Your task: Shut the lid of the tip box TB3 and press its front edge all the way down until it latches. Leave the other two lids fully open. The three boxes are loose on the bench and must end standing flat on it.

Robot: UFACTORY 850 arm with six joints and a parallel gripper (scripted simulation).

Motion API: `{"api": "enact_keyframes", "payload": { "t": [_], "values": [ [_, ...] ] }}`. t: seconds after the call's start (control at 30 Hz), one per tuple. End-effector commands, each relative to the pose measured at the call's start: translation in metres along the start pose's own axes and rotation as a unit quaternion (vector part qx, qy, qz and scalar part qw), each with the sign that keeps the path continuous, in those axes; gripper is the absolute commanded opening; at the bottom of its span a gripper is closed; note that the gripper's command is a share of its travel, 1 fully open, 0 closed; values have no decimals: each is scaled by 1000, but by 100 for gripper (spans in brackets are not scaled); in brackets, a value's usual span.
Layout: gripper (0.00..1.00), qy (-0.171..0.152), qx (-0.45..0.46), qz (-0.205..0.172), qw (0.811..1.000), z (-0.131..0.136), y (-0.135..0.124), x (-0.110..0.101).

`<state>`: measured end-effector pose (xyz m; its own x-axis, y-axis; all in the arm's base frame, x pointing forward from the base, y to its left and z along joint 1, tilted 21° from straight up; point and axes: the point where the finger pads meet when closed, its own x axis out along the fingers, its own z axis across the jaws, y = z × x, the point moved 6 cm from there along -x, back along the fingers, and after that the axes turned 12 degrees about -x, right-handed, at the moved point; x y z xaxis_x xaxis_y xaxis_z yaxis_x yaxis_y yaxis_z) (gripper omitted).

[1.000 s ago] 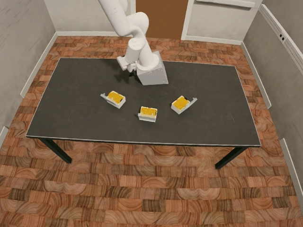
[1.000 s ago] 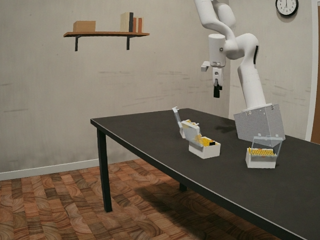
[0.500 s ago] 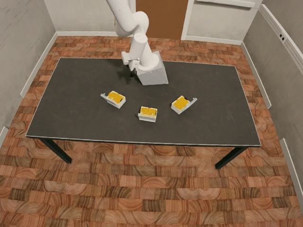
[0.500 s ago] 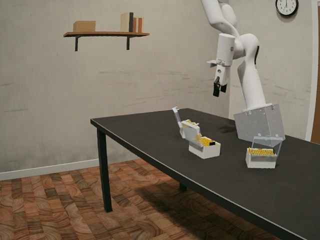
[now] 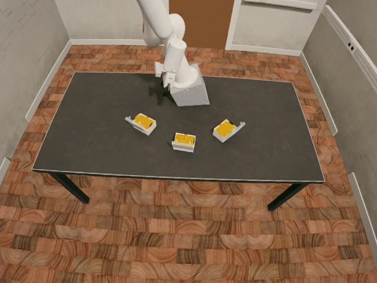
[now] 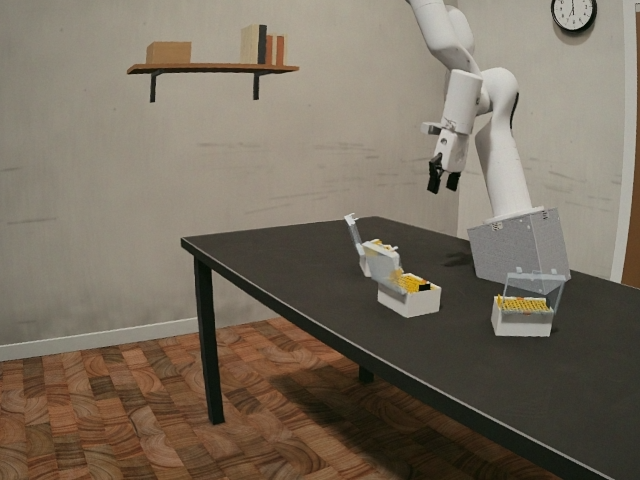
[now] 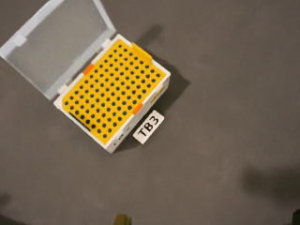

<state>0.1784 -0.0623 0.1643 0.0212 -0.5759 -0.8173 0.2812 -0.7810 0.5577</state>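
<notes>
In the wrist view a white tip box (image 7: 114,96) with a yellow rack stands flat on the dark bench. A label reading TB3 (image 7: 149,127) lies by its front side. Its clear lid (image 7: 56,44) is swung fully open to the upper left. My gripper (image 5: 165,87) (image 6: 443,182) is open and empty. It hangs high above the back of the bench, near the arm's base and clear of all the boxes. The top and exterior views show three open boxes: left (image 5: 142,123) (image 6: 373,253), middle (image 5: 184,141) (image 6: 409,295) and right (image 5: 224,130) (image 6: 521,316). Their labels cannot be read there.
The arm's grey base block (image 5: 190,91) (image 6: 519,248) stands at the back middle of the bench (image 5: 91,146) (image 6: 320,289). A wall shelf (image 6: 211,67) with books hangs far off.
</notes>
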Motion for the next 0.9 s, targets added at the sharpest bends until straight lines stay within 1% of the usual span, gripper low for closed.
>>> {"api": "enact_keyframes", "payload": {
  "t": [0.0,0.33,0.4,0.87],
  "values": [
    [100,4,2,5,1000,-2,-6,22],
    [100,4,2,5,1000,-5,-18,71],
    [100,4,2,5,1000,-5,-18,71],
    [100,4,2,5,1000,-9,-35,138]
  ]
}}
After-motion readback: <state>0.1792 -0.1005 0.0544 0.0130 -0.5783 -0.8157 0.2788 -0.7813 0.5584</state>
